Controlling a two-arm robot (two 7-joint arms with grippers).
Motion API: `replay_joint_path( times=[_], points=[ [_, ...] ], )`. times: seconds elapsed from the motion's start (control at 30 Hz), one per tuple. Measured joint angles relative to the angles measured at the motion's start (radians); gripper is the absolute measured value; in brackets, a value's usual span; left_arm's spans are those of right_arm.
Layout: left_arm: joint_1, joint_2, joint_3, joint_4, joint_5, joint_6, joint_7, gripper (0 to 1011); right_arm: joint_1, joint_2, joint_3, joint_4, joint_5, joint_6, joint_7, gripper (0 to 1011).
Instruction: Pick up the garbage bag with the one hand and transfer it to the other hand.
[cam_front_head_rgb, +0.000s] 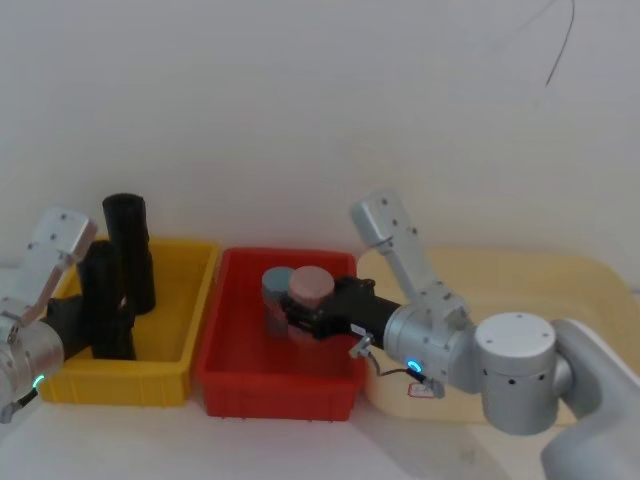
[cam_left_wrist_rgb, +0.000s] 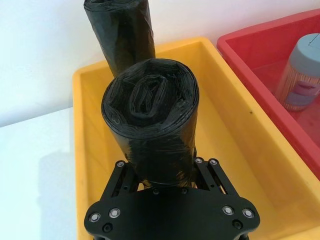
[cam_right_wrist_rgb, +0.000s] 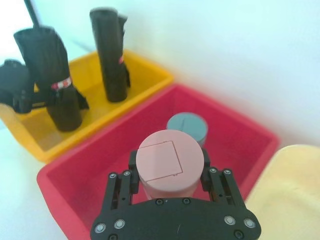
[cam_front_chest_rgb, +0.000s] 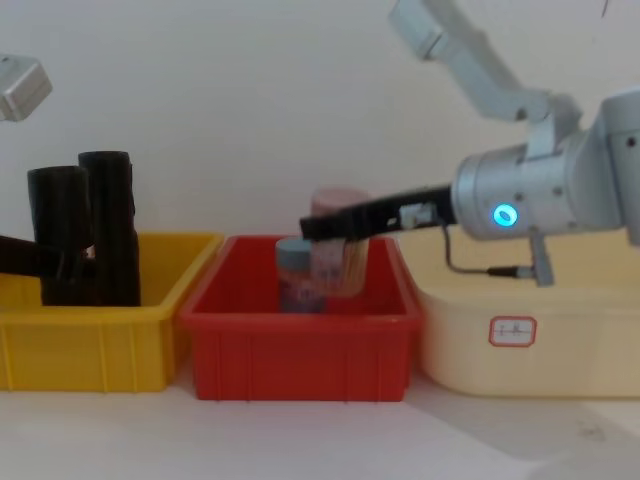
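Bright, diffuse light; faint soft shadows

Garbage bag (cam_left_wrist_rgb: 150, 125) — crinkled, glossy black plastic; yellow bin (cam_left_wrist_rgb: 85, 125) — smooth plastic.

Left bin (cam_front_head_rgb: 120, 385), middle bin (cam_front_head_rgb: 280, 395), tub (cam_front_head_rgb: 540, 280): a row running toward 3 o'clock. The garbage bag (cam_front_head_rgb: 100, 290) stands in the left bin, second roll (cam_front_head_rgb: 128, 245) at its 1 o'clock. Middle bin holds right canister (cam_front_head_rgb: 311, 285), left canister (cam_front_head_rgb: 274, 292) at its 9 o'clock

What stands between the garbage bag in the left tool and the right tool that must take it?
The right tool is shut on a pink-lidded jar in the red bin, so it cannot take the garbage bag until that is released. The left tool holds the bag upright in the yellow bin.
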Motion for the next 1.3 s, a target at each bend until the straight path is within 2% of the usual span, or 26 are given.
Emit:
replay_joint_path(
  times=[0.27, 0.33, 0.47, 0.73, 1.0, 1.3],
  points=[
    [0.0, 0.0, 0.0, 0.0, 0.0, 0.0, 0.0, 415, -0.058, 0.049, 0.05, -0.157, -0.013, -0.007, -0.052, 648],
    [0.0, 0.0, 0.0, 0.0, 0.0, 0.0, 0.0, 415, -0.078, 0.068, 0.072, -0.211, -0.021, -0.009, -0.076, 648],
    [0.0, 0.0, 0.0, 0.0, 0.0, 0.0, 0.0, 415, -0.103, 0.091, 0.104, -0.275, -0.033, -0.009, -0.108, 648],
    [0.0, 0.0, 0.0, 0.0, 0.0, 0.0, 0.0, 415, -0.135, 0.125, 0.16, -0.342, -0.057, 0.0, -0.17, 650],
    [0.0, 0.0, 0.0, 0.0, 0.0, 0.0, 0.0, 415, -0.145, 0.14, 0.208, -0.332, -0.077, 0.015, -0.222, 650],
    [0.0, 0.0, 0.0, 0.0, 0.0, 0.0, 0.0, 415, -0.12, 0.136, 0.247, -0.209, -0.09, 0.027, -0.258, 648]
  ],
)
